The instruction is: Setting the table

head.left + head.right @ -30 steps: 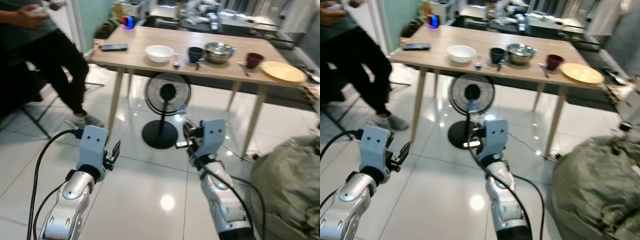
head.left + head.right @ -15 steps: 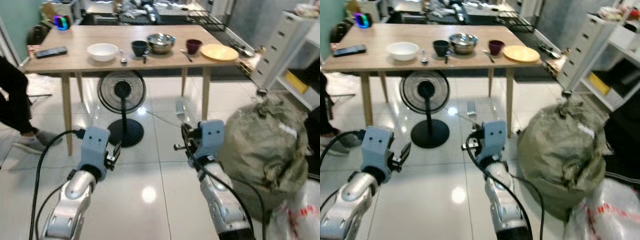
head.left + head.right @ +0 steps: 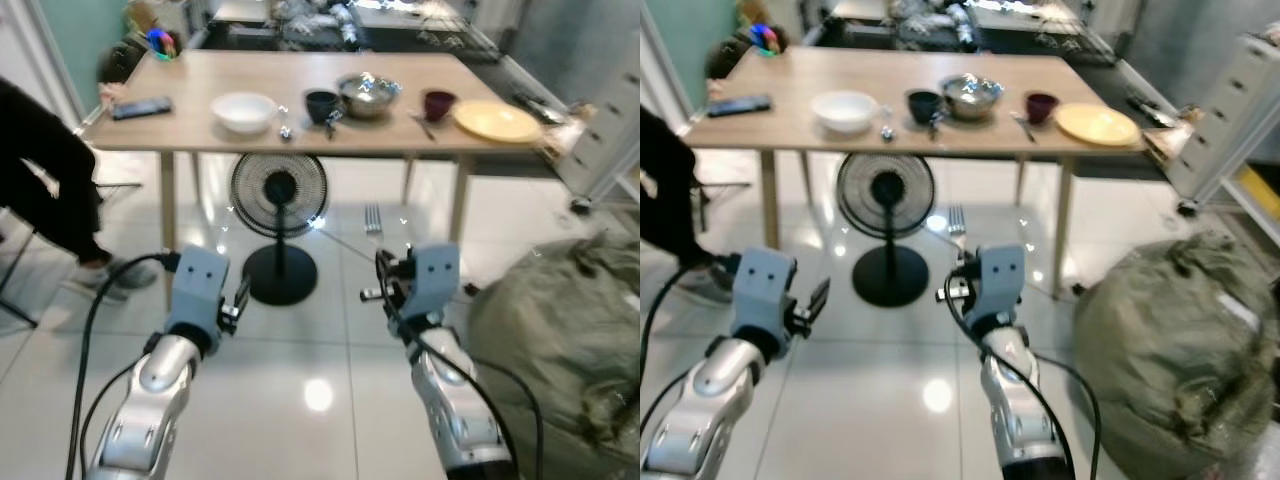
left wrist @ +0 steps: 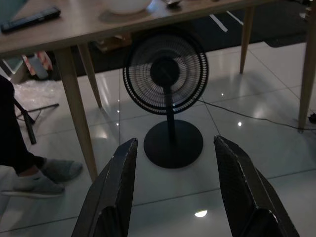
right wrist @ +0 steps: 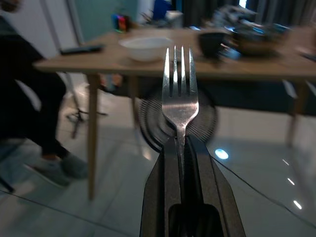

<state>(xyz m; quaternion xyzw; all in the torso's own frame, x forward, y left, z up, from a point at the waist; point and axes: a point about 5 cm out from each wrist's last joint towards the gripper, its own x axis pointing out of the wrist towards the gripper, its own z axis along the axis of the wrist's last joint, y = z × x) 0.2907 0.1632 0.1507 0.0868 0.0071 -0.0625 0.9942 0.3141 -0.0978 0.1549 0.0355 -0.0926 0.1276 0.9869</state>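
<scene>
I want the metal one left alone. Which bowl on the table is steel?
The steel bowl is the shiny silver one between the dark cup and maroon cup; the white bowl sits farther left.

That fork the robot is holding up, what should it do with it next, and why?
Probably step forward toward the table first. The right gripper is shut on the fork, tines pointing up, but the robot stands on the tiled floor well short of the table, where the white bowl, cups and yellow plate wait. The left gripper is open and holds nothing.
</scene>
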